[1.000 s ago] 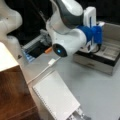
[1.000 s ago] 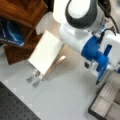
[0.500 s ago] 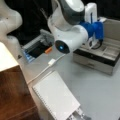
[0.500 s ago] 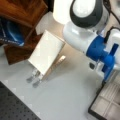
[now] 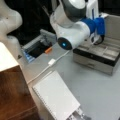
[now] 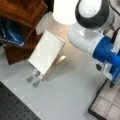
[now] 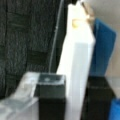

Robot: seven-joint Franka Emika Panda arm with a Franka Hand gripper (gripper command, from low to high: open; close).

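Observation:
In the wrist view my gripper shows two black fingers pressed against either side of a long white block, which has a tan bit at its far end. A blue shape lies just right of the block. In both front views the blue-bodied gripper is held high near a grey compartment tray. The block itself is hidden there.
A white spiral notebook leans on a stand. A white cable runs across the table, and an orange item lies at the table's edge beside a dark opening. Wooden furniture borders the table.
The arm has shifted a little to the right in both front views, carrying the gripper slightly higher near the tray. The notebook and cable have not moved.

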